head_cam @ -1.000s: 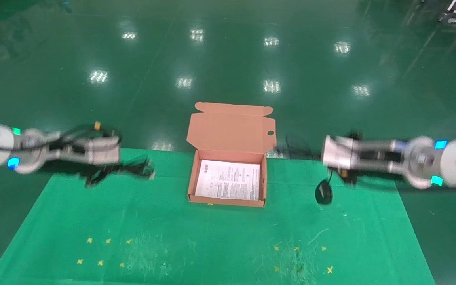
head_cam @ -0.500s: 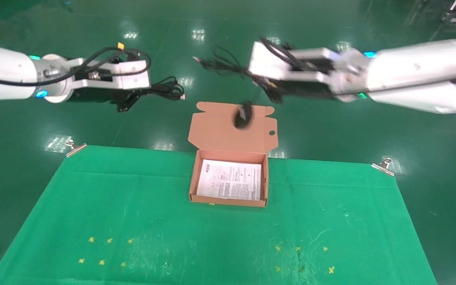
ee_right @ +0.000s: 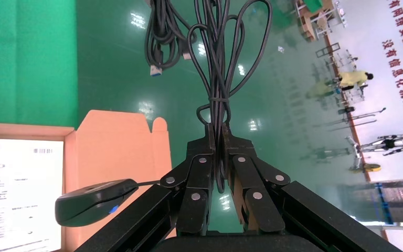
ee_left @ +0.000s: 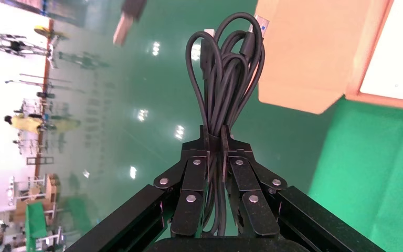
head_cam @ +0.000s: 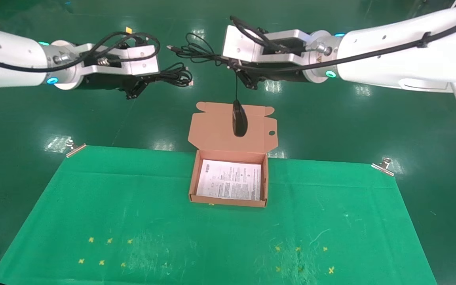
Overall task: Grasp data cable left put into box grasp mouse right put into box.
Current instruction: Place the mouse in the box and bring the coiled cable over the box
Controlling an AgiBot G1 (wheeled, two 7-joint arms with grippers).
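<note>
bench (head_cam: 93, 198): green mat, one box, nothing else of the task on it.
box (head_cam: 228, 198): one, open, lid (head_cam: 220, 128) up at the far side, leaflet (head_cam: 228, 184) inside, no cable or mouse in it yet.
right gripper (head_cam: 239, 71): pressed together on the mouse cord bundle (ee_right: 220, 63), not the body; high above the lid.
mouse (head_cam: 239, 122): one, dangling on its cord in front of the lid.
left gripper (head_cam: 137, 88): pinching the data cable (head_cam: 172, 77), one bundle, held high, well left of the box.
risk: mouse swings and hits the lid or lands outside; loose cord loops near the cable bundle may tangle as both arms converge.
</note>
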